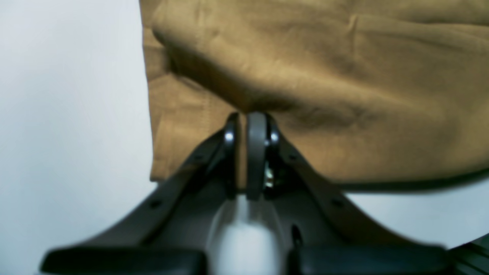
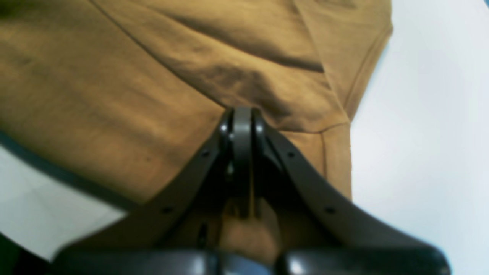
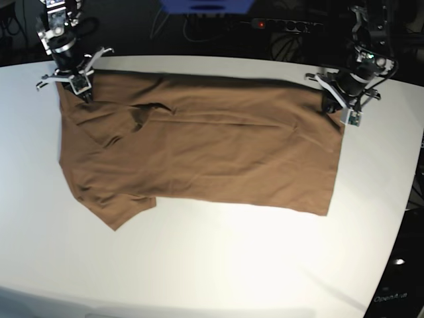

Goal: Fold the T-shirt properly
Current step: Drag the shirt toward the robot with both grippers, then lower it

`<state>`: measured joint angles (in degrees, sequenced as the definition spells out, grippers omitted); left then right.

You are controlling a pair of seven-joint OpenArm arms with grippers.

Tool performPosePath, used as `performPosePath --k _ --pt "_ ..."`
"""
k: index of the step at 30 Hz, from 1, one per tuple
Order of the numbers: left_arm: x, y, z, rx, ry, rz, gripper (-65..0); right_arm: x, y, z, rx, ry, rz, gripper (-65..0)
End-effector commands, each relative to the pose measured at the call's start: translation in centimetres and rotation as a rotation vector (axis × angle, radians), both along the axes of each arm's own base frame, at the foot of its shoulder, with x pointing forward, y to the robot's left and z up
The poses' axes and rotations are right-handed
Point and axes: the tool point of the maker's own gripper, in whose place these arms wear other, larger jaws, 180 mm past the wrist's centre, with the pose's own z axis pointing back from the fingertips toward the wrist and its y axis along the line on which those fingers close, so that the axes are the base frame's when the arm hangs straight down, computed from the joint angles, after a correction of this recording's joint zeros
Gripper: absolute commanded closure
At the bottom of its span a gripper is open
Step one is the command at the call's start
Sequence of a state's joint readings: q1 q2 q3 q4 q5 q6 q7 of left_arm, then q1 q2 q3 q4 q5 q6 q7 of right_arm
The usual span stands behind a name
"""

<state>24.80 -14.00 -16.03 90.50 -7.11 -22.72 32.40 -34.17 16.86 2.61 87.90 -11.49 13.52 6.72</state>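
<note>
White table (image 3: pixel 218 265); power strip (image 3: pixel 281 25) w/ red light behind.

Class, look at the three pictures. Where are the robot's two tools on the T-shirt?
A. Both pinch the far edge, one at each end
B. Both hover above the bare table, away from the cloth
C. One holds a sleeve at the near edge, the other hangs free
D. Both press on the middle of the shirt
A: in the base view the left tool and the right tool each grip an end of the far edge of the T-shirt.
</note>
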Motion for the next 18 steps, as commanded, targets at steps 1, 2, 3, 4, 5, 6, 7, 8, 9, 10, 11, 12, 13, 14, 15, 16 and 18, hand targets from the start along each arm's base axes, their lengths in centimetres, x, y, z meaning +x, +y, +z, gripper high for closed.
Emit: performPosePath --k 1,2,3,4,5,6,7,8,9,10,11,12,13,14,15,16,18 --pt "-10.8 2.0 -4.9 0.144 0.492 -0.033 -3.6 -0.5 -0.5 -0.3 -0.038 0.047 0.006 -0.4" --pt "-10.9 2.0 -4.9 0.146 0.493 -0.034 -3.6 0.0 -0.2 0.4 -0.039 0.025 0.013 -0.6" --pt "-10.8 2.0 -4.8 0.146 0.491 -0.034 -3.6 0.3 -0.2 1.0 -0.043 0.012 0.015 -0.6" --pt "-10.7 1.9 -4.8 0.144 0.490 -0.033 -3.6 0.6 -0.3 1.7 -0.049 -0.007 0.014 -0.7" --pt "-10.7 1.9 -4.8 0.144 0.490 -0.033 -3.6 0.9 -0.3 2.4 -0.051 -0.025 0.016 -0.7" --pt "-10.7 1.9 -4.8 0.144 0.490 -0.033 -3.6 1.1 -0.1 2.8 -0.051 -0.035 0.019 -0.7" --pt "-10.7 1.9 -4.8 0.144 0.490 -0.033 -3.6 1.1 0.1 3.0 -0.051 -0.039 0.023 -0.7" --pt "-10.7 1.9 -4.8 0.145 0.488 -0.034 -3.6 1.1 0.2 3.2 -0.051 -0.044 0.025 -0.7" --pt "-10.7 1.9 -4.8 0.145 0.488 -0.034 -3.6 1.4 0.3 3.7 -0.052 -0.056 0.031 -0.7" --pt "-10.7 1.9 -4.8 0.145 0.488 -0.034 -3.6 1.6 0.5 4.0 -0.057 -0.067 0.038 -0.7" --pt "-10.7 1.9 -4.8 0.145 0.488 -0.034 -3.6 1.7 0.5 4.4 -0.076 -0.074 0.051 -0.7" --pt "-10.7 1.9 -4.8 0.145 0.488 -0.034 -3.6 1.9 0.5 4.6 -0.100 -0.080 0.068 -0.7" --pt "-10.7 1.9 -4.8 0.145 0.488 -0.034 -3.6 2.0 0.6 4.8 -0.125 -0.085 0.083 -0.7" --pt "-10.6 1.9 -4.8 0.143 0.487 -0.033 -3.6 2.0 0.6 4.8 -0.148 -0.084 0.093 -0.7" --pt "-10.5 1.8 -4.8 0.142 0.484 -0.033 -3.6 2.2 0.6 5.1 -0.168 -0.092 0.106 -0.7" --pt "-10.5 1.8 -4.8 0.142 0.484 -0.033 -3.6 2.4 0.7 5.4 -0.177 -0.101 0.112 -0.7" --pt "-10.6 1.7 -4.8 0.139 0.483 -0.033 -3.6 2.7 1.0 5.8 -0.177 -0.114 0.118 -0.7"
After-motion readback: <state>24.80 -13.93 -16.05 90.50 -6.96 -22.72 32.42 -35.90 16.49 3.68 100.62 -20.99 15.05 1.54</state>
